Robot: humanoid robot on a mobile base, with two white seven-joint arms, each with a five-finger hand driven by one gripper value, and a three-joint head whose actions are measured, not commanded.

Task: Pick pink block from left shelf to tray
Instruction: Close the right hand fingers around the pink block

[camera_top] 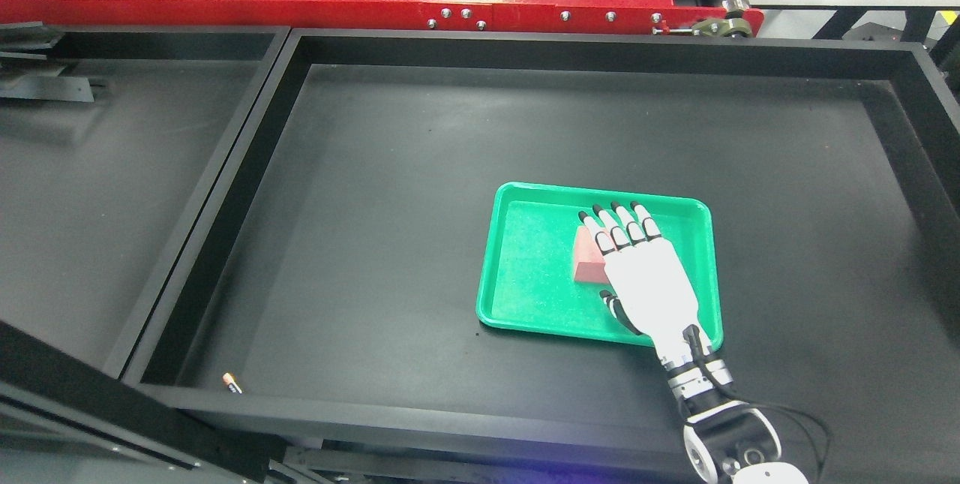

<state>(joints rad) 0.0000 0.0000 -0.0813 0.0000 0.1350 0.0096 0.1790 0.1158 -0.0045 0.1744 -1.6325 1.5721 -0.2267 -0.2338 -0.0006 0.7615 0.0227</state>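
A pink block (588, 260) lies inside the green tray (525, 274), near the tray's middle. My right hand (626, 244) comes in from the lower right and hovers over the tray, its fingers stretched out flat and spread over the block's right side. The hand covers part of the block. The fingers do not wrap around the block. My left arm is out of view.
The tray sits on the floor of a large black walled bin (600, 49). A second black bin (112, 191) is to the left. A small battery-like object (232, 383) lies at the bin's front left corner. A red beam (375, 7) runs behind.
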